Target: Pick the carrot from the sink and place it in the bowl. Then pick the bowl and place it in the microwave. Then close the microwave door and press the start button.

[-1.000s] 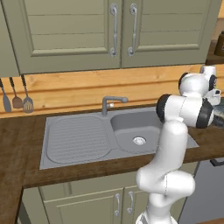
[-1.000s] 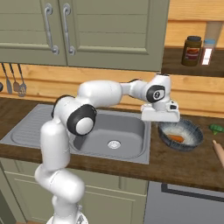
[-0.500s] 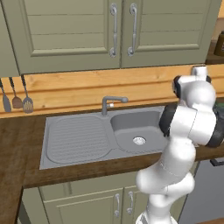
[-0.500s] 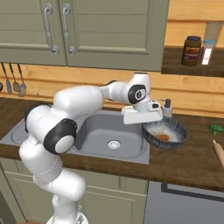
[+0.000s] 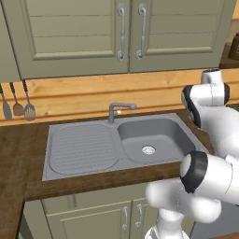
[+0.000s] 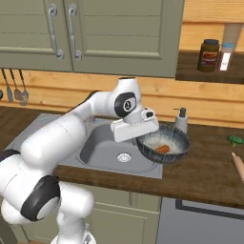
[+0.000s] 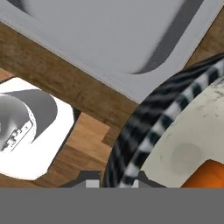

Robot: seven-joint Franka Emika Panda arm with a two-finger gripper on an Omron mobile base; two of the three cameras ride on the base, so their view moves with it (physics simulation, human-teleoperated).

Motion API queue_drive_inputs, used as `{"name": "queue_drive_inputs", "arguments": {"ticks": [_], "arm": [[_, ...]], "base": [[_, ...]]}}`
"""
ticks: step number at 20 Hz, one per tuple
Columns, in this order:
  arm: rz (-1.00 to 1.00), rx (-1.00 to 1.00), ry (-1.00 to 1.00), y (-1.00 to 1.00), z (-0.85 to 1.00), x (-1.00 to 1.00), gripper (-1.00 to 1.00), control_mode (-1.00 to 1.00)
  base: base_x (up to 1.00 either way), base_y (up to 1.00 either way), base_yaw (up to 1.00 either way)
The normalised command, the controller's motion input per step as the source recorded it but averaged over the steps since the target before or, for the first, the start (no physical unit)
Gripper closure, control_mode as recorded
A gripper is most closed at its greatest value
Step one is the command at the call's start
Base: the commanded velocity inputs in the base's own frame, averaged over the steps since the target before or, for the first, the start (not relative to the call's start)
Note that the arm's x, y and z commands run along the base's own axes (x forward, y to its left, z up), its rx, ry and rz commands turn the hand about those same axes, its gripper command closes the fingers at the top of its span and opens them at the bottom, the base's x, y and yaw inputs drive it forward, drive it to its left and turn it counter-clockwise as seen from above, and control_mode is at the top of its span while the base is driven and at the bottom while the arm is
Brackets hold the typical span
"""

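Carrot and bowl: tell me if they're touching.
Touching. In the right base view the carrot lies on the bowl's pale inside, no gap beneath it.

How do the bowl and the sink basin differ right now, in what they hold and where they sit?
The bowl is round, dark and ribbed outside, and holds the carrot; the sink basin is squarish, matte grey, with nothing but its drain in it. The bowl hangs tilted in the shut gripper over the counter edge; the sink is set level into the countertop. Both are open-topped hollows.

The hand view's edge is cutting off most of the bowl (image 7: 148,127) and the carrot (image 7: 205,175).
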Motion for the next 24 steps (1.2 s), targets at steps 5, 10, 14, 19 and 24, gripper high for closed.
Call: {"name": "queue_drive_inputs", "arguments": {"ticks": [5,10,14,19,24], "arm": [[0.19,-0.02,0.00,0.84,0.50,-0.50,1.00,-1.00],[0.11,-0.04,-0.03,0.88,0.18,-0.29,1.00,-1.00],[0.07,-0.07,-0.03,0.22,-0.01,-0.04,1.00,-1.00],[-0.02,-0.02,-0.07,0.01,0.06,0.00,1.00,1.00],[0.00,0.00,0.00,0.00,0.00,0.00,1.00,1.00]], "base": [[0.00,0.00,0.00],[0.00,0.00,0.00],[0.00,0.00,0.00],[-0.01,-0.05,-0.23],[-0.01,-0.17,-0.68]]}}
